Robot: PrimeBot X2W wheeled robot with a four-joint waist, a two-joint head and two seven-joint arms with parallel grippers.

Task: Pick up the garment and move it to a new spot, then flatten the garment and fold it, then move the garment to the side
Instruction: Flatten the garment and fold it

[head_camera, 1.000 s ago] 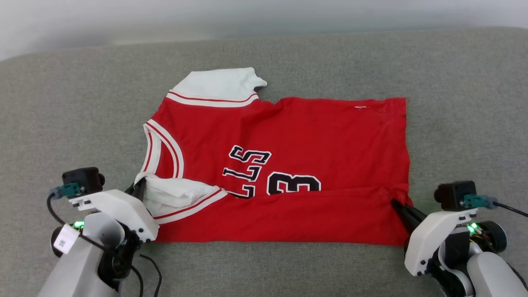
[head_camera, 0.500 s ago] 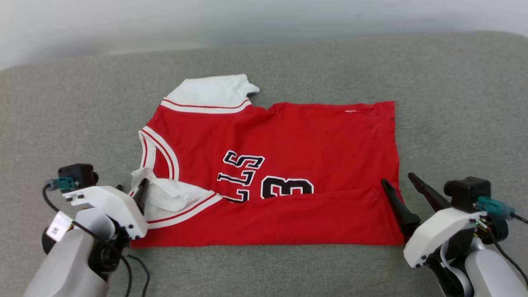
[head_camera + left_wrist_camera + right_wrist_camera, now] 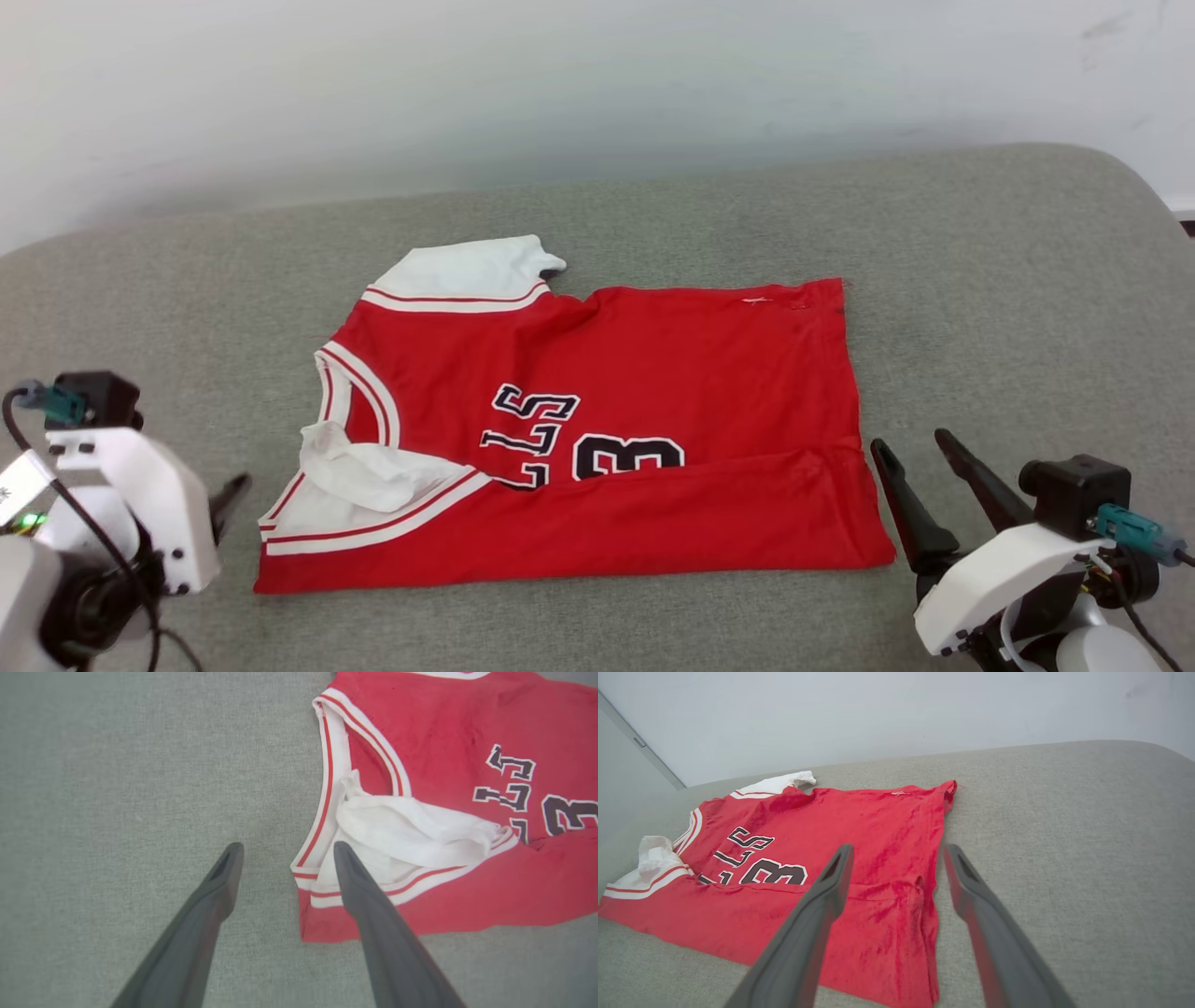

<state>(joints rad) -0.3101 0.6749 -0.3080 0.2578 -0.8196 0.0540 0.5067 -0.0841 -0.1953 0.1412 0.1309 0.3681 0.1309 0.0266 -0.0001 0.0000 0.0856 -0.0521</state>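
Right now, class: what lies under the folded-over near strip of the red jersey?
More of the jersey: its front, with the black number and letters showing partly above the fold. Their lower parts are covered.

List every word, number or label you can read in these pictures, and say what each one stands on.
"LLS": black white-outlined letters on the red thin-fabric sports jersey; the rest of the word is hidden under the fold.
"3": black number beside the letters; the digit next to it is cut by the fold, so I cannot tell it.
Small white mark near the jersey's far edge: too small to read.
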